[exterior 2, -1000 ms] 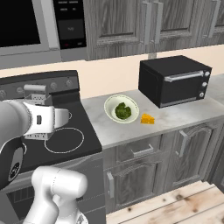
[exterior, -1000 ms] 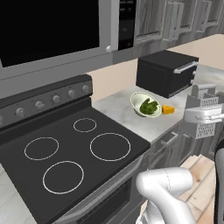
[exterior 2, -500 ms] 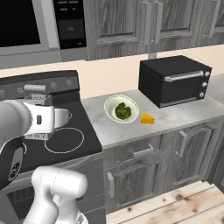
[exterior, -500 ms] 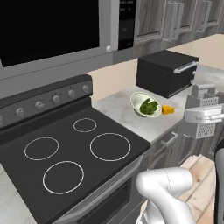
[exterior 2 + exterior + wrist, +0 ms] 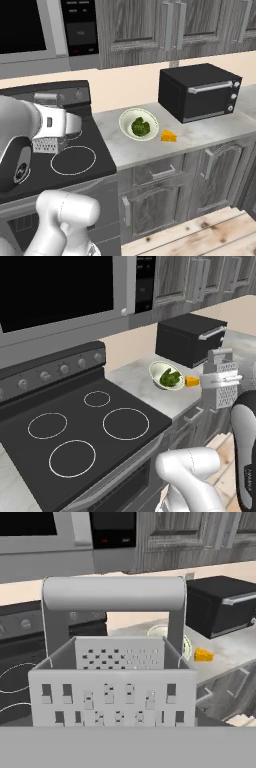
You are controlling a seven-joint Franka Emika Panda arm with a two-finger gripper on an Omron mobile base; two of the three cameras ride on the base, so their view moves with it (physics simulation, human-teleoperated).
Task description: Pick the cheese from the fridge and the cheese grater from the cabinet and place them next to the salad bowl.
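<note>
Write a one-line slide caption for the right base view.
Gripper carries the grater in front of the counter; cheese already sits beside the salad bowl on the counter.

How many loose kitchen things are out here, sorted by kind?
Salad bowl: 1
Cheese: 1
Cheese grater, held by the gripper: 1
Countertop oven: 1
Total: 4
</note>
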